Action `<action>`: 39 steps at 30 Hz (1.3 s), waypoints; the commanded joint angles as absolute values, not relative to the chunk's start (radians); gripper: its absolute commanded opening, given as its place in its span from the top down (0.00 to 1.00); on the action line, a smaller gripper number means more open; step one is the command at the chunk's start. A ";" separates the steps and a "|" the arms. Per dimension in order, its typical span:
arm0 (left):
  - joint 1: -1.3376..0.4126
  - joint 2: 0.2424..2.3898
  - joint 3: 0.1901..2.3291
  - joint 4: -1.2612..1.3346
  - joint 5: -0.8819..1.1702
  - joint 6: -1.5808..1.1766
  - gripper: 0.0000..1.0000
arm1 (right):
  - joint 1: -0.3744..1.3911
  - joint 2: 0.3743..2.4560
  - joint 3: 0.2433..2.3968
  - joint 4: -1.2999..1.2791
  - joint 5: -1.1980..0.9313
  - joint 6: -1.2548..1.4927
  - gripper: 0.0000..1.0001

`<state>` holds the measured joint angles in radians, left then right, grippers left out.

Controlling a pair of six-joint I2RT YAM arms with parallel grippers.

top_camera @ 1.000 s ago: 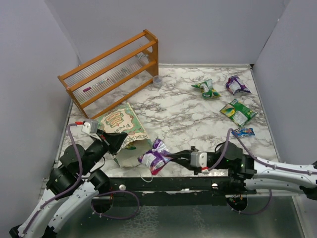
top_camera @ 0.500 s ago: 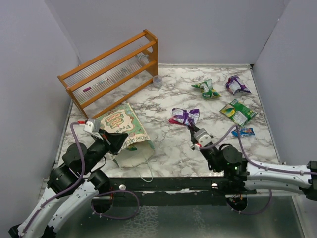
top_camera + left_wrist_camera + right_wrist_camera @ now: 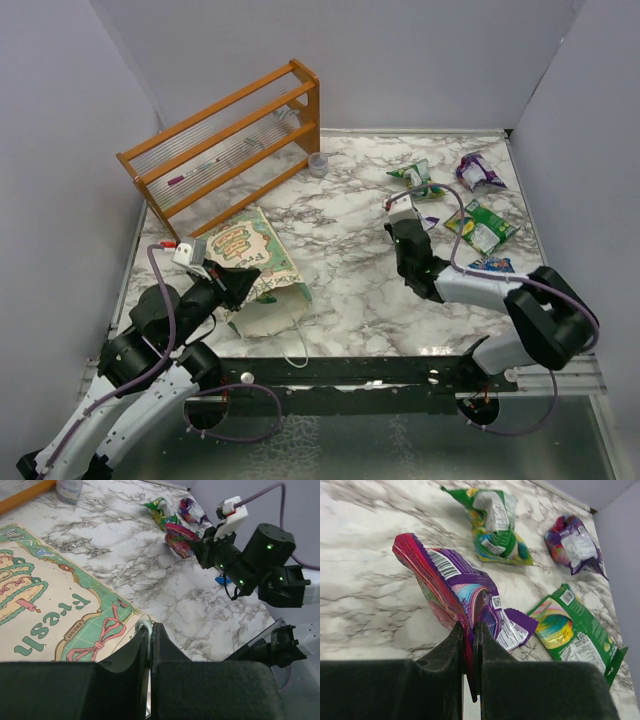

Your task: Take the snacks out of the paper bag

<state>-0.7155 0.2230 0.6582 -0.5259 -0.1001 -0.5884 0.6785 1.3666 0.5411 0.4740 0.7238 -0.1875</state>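
Observation:
The green paper bag [image 3: 243, 251] lies on its side at the front left, its cream-orange printed front [image 3: 45, 595] up. My left gripper [image 3: 149, 629] is shut on the bag's white cord handle at its mouth; in the top view it [image 3: 238, 285] is at the bag's near edge. My right gripper [image 3: 469, 626] is shut on a purple-and-red snack packet [image 3: 451, 582], held just above the marble; the top view shows this gripper [image 3: 402, 206] at the back right. Beyond it lie a green multicolour packet [image 3: 497, 527], a purple one [image 3: 570, 542] and a green one [image 3: 572, 630].
An orange wooden rack [image 3: 225, 140] stands at the back left, with a small clear cup [image 3: 318, 163] beside its right end. A small blue packet [image 3: 491, 265] lies near the right edge. Grey walls close in the table on three sides.
My right gripper has carried the purple packet from the bag's mouth at the front across to the back right, near the other packets. The left gripper has kept its hold on the bag.

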 commanded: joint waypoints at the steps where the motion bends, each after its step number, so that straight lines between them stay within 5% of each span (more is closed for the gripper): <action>1: -0.716 0.217 0.674 -0.514 -0.094 -0.575 1.00 | 0.598 1.501 0.620 0.577 0.843 -0.187 0.99; 9: -0.715 0.181 0.668 -0.505 -0.084 -0.576 1.00 | 0.511 1.599 0.622 0.590 0.783 -0.153 0.98; 13: -0.717 0.197 0.670 -0.506 -0.077 -0.574 1.00 | 0.511 1.559 0.648 0.419 0.722 -0.033 0.87; 17: -0.716 0.200 0.669 -0.506 -0.082 -0.573 1.00 | 0.511 1.378 0.587 0.348 0.584 0.038 0.31; 23: -0.716 0.200 0.670 -0.509 -0.093 -0.575 1.00 | 0.511 1.001 0.500 0.329 0.288 0.161 0.00; 29: -0.716 0.202 0.671 -0.515 -0.105 -0.579 1.00 | 0.511 0.796 0.427 0.334 -0.143 0.300 0.01; 39: -0.716 0.218 0.670 -0.514 -0.101 -0.581 1.00 | 0.525 0.757 0.291 0.486 -0.478 0.444 0.01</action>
